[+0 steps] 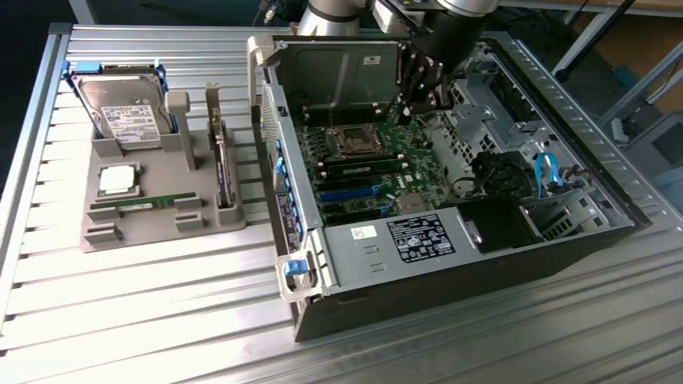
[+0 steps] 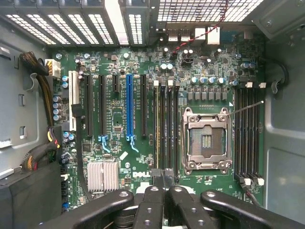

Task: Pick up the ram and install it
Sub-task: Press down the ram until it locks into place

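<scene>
gripper (image 1: 418, 104) fingers pressed together, nothing between them, hanging over the motherboard (image 2: 119, 125) inside the open case (image 1: 449, 288). ram (image 1: 142, 205) lies well apart on the grey holder (image 1: 128, 234), at the exterior view's left. judged light, stiff, thin, fragile. best pinched along its long edges, off the chips.

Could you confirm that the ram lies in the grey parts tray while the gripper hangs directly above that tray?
Not quite: the ram does lie in the grey parts tray, but the exterior view shows the gripper inside the open computer case, above the motherboard.
</scene>
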You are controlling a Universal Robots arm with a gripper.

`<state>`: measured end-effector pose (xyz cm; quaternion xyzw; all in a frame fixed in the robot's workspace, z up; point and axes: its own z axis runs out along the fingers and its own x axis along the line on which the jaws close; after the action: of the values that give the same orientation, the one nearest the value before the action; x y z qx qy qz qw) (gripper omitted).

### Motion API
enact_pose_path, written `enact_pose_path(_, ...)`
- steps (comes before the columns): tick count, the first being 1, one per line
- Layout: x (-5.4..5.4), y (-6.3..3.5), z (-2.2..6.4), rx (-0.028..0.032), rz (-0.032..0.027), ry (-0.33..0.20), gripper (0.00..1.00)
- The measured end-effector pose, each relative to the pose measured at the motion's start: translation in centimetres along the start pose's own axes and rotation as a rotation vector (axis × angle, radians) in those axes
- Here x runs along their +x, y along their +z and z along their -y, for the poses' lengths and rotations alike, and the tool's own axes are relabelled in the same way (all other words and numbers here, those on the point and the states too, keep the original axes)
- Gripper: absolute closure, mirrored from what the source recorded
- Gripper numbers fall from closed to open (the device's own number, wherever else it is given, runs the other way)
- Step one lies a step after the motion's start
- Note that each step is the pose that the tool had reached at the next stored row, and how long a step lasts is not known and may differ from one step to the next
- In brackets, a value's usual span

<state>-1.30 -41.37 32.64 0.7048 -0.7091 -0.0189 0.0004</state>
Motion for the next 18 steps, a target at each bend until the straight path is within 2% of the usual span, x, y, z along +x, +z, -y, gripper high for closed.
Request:
enact_pose_path(9,0.0,0.0,0.17,-0.0003,0.0,0.0,0.9)
enact_pose_path(18,0.0,-0.05,1.49,-0.0074,-0.0001,0.0,0.9)
